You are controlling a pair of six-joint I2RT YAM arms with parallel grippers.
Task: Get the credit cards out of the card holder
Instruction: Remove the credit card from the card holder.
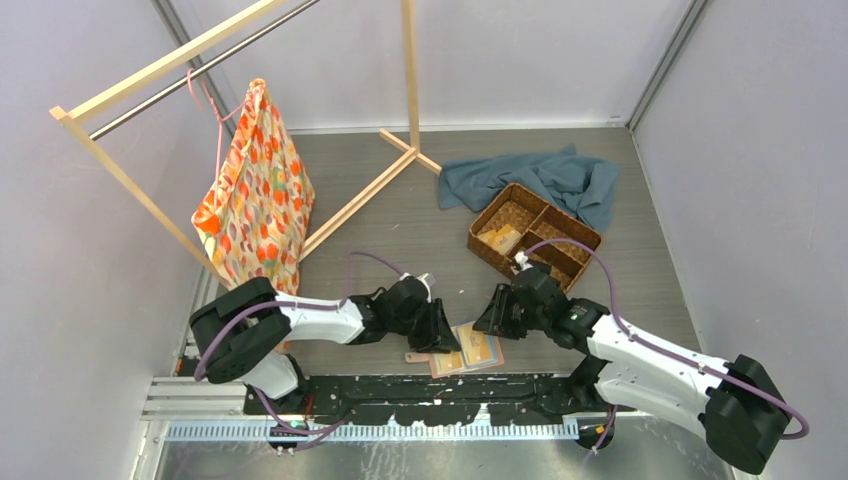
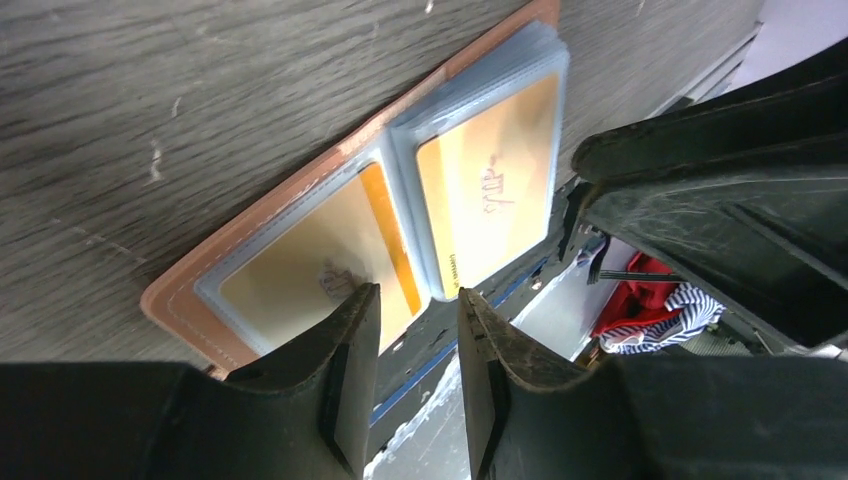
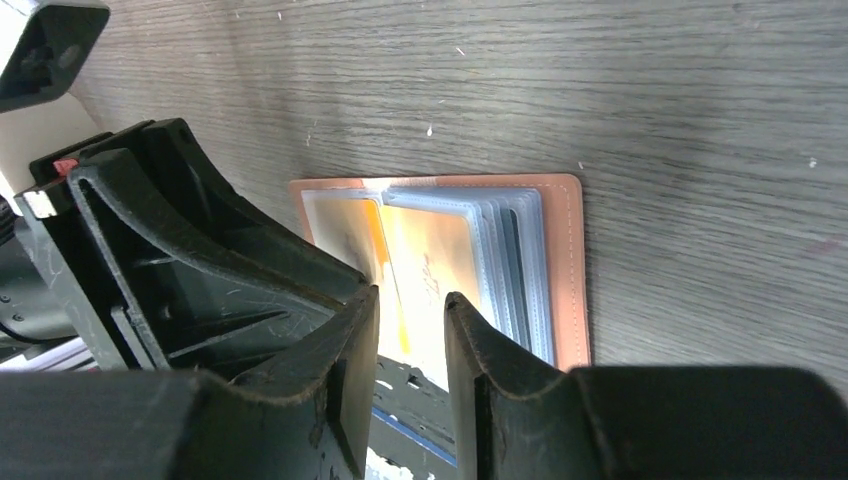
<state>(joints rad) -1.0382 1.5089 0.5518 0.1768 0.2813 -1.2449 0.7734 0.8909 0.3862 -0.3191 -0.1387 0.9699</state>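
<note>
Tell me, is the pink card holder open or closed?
Open. The card holder lies spread flat on the table, both halves facing up, with gold cards showing in its clear sleeves.

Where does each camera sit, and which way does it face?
Top external: above and behind, looking down on the table; left arm and right arm reach from the bottom toward the card holder.
Left wrist: on the left arm, facing along the left fingers at the credit cards; right arm's end at right.
Right wrist: on the right arm, facing past the right fingers at the card holder; left arm's end at left.
Shared: both wrists see the card holder.
</note>
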